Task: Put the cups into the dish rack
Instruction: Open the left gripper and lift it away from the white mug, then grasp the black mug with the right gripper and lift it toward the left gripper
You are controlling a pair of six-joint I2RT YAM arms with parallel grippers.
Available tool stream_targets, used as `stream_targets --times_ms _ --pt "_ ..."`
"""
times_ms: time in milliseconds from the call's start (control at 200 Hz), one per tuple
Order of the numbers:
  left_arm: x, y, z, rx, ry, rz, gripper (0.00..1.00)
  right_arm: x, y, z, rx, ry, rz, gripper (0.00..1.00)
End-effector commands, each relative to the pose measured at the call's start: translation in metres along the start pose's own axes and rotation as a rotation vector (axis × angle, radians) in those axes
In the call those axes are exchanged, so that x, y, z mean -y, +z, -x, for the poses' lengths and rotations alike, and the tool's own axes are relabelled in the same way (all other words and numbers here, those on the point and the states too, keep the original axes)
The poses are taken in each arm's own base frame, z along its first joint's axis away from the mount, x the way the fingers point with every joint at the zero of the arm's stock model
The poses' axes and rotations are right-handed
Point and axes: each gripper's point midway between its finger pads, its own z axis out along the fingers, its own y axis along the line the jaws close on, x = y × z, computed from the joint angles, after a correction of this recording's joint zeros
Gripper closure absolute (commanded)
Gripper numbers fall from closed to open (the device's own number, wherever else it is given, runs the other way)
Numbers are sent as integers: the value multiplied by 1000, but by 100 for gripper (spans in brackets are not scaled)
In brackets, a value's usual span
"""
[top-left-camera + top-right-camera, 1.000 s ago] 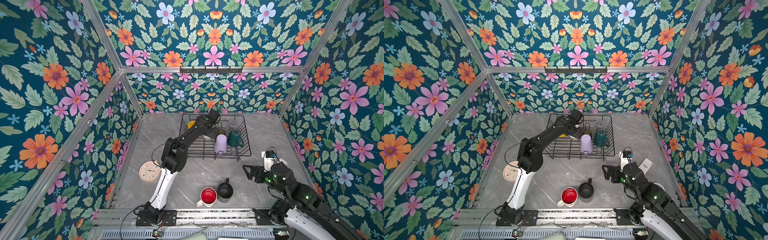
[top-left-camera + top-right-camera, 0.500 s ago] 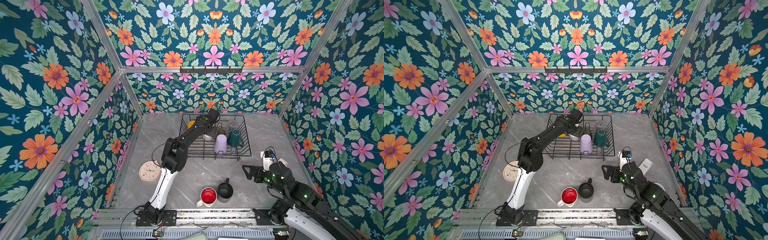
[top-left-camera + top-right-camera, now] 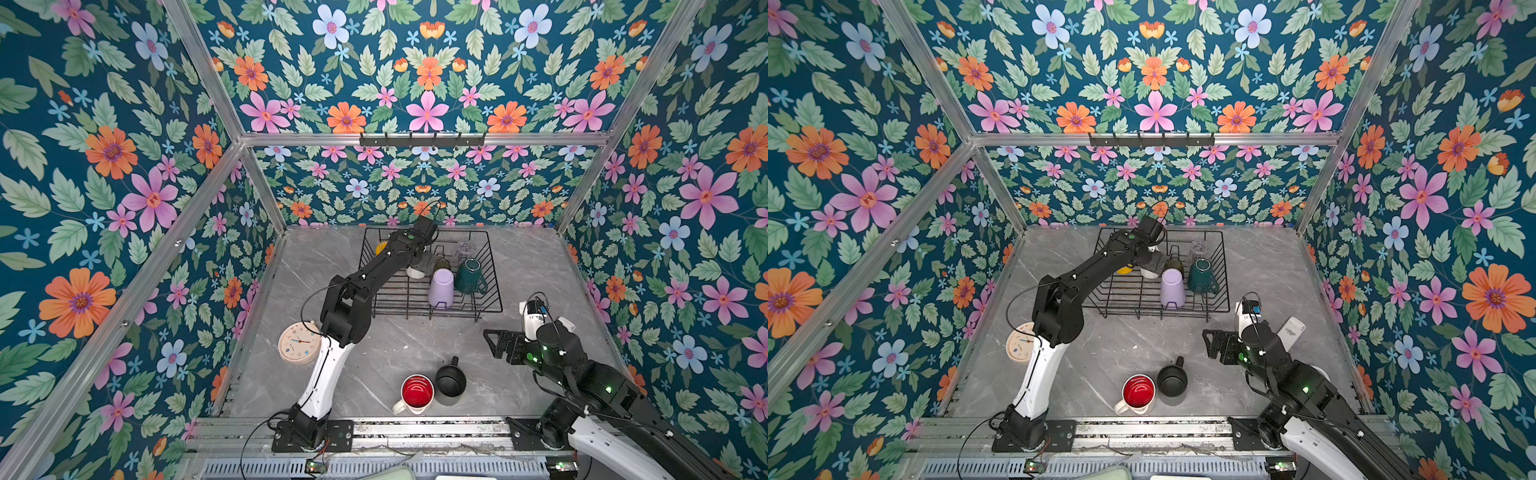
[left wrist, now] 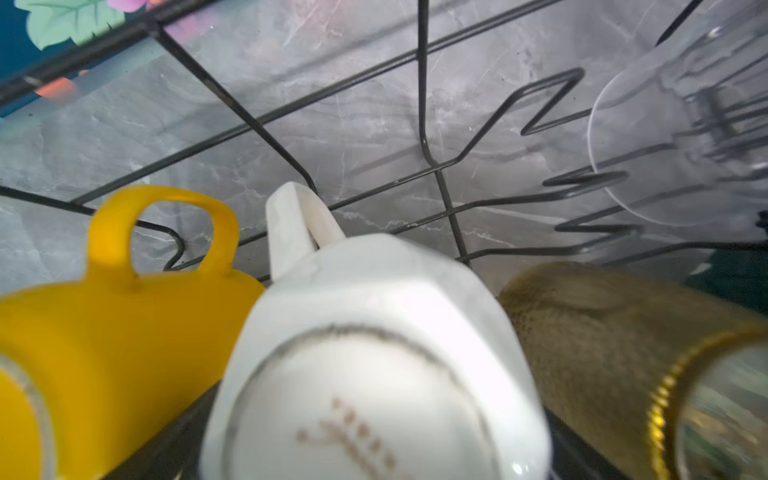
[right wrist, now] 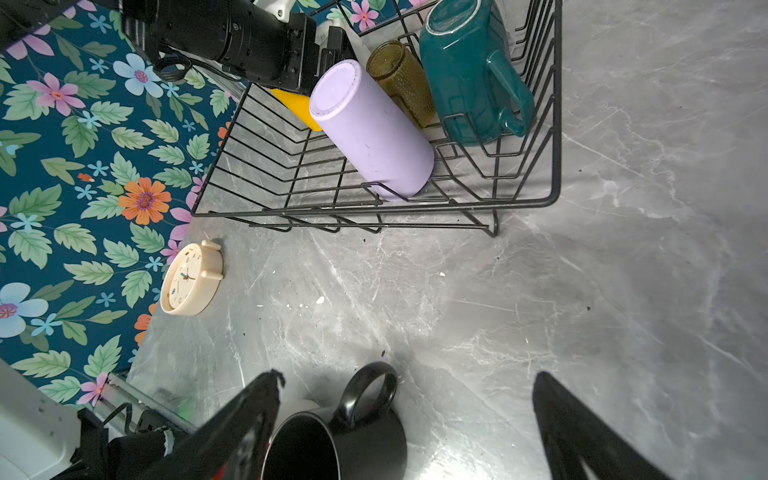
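My left gripper (image 3: 424, 264) reaches into the dish rack (image 5: 374, 212), which stands at the far middle of the grey marble table (image 3: 519, 266). It hangs right over the cream mug (image 4: 374, 332). That mug is bottom-up with its base toward my left wrist camera, and I cannot tell whether my fingers are clamped on it or spread clear of it. Just to its left in the rack is the yellow mug (image 4: 104, 332), standing bottom-up with the handle pointing far. Just to its right is the olive glass tumbler (image 4: 602, 332), tipped over with its gold rim toward the camera. The clear glass (image 4: 665, 145) sits in the rack's far right corner. Nearer in the rack, the lilac tumbler (image 3: 441, 287) stands upside down, leaning among the wire loops. The dark green mug (image 3: 468, 276) is inverted just to its right. My right gripper (image 3: 491, 343) hovers over bare table on the near right, jaws spread wide with nothing between them. Two cups remain outside the rack, near the table's near edge. The black mug (image 3: 450, 380) is upright with its handle pointing far. The white red-lined mug (image 3: 417, 392) stands just beside it on the left. A cream round clock (image 3: 298, 343) lies on the left side of the table, beside my left arm.
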Motion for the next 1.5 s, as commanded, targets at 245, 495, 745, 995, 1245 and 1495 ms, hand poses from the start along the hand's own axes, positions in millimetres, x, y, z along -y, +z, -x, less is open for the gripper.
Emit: stream_targets --times_ms 245,495,745,995,1245,1495 --pt "-14 -49 25 149 -50 13 0 -8 12 -12 -140 -37 -21 16" --pt "-42 -118 41 389 -158 57 0 -13 13 -37 -276 -63 -38 29" --pt "-70 -196 24 642 -301 48 0 -16 11 -65 -360 -109 -77 35" --pt "-103 -255 -23 793 -424 63 0 -31 20 -87 -432 -189 -94 37" --pt "-129 -288 -73 887 -539 79 0 -48 33 -108 -493 -236 -97 39" --pt "-141 -296 -110 906 -605 82 0 -46 52 -120 -523 -256 -161 43"
